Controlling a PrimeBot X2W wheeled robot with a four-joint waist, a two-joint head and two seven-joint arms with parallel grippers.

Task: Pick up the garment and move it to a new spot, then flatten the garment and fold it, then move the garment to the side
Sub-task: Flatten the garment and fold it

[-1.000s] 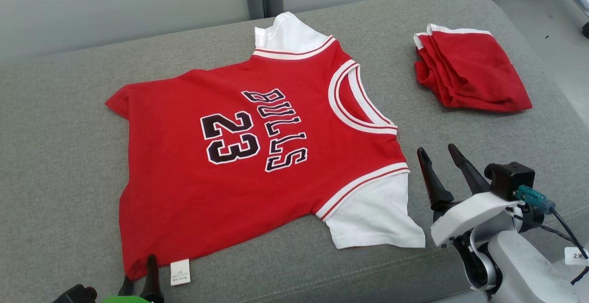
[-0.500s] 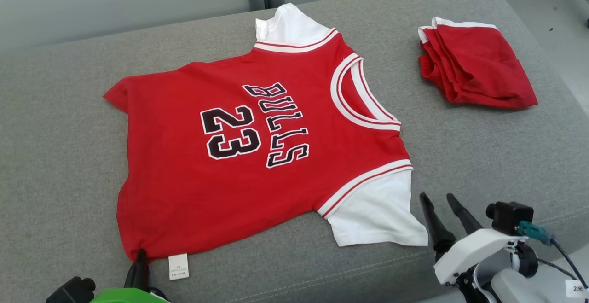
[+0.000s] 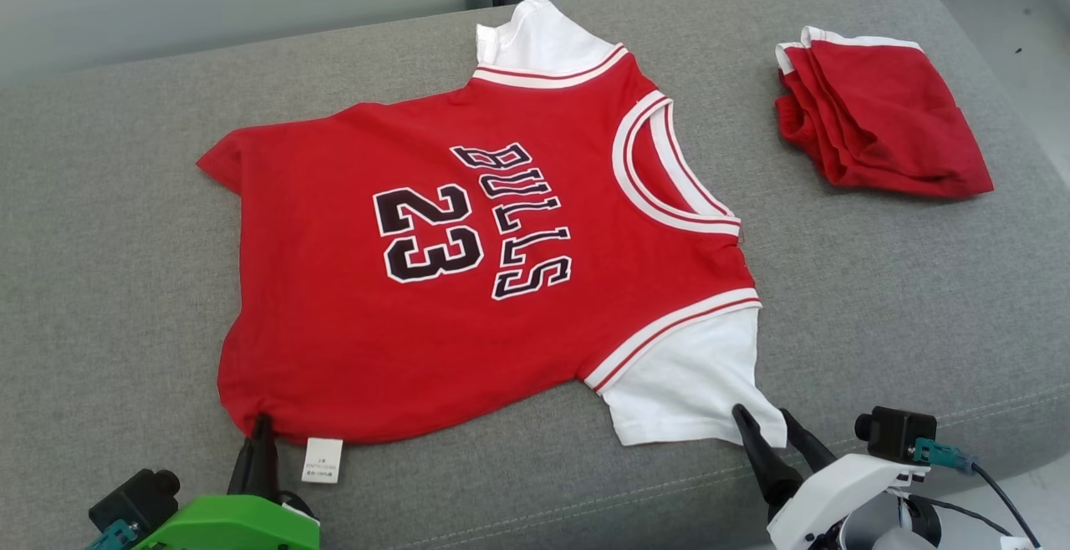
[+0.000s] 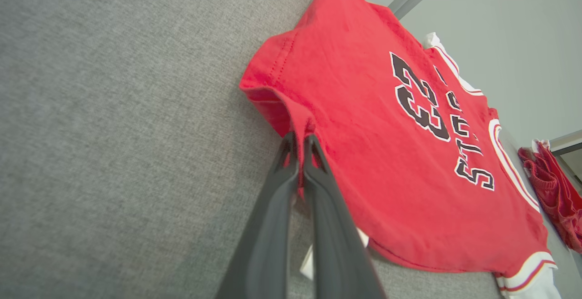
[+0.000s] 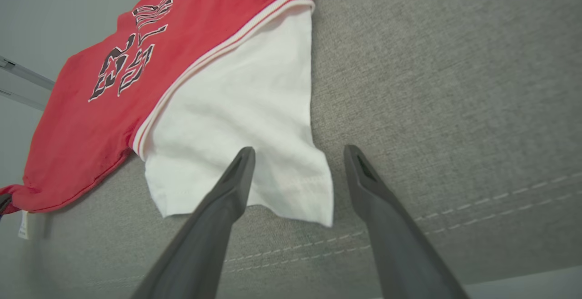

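1 jersey [image 3: 468,282], 1 folded garment [image 3: 886,115], 1 cushion [image 3: 100,282] and 2 claws: left claw [image 3: 261,426], right claw [image 3: 762,412].

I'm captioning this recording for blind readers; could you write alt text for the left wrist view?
The left gripper is pinched shut on a hem corner of the red jersey, which bears a black 23 and lies spread on a grey cushion. A second red garment sits at the right edge.

Head camera looks forward and down from well back, taking in the whole red jersey with white sleeves and black lettering [image 3: 334,299] on the grey woven-fabric cushion [image 3: 100,282]. Left wrist camera sits low and close at its hem corner, facing along the left gripper [image 4: 300,141]; right wrist camera looks along the right gripper [image 5: 298,151] at the near sleeve. All three share the lettered front.
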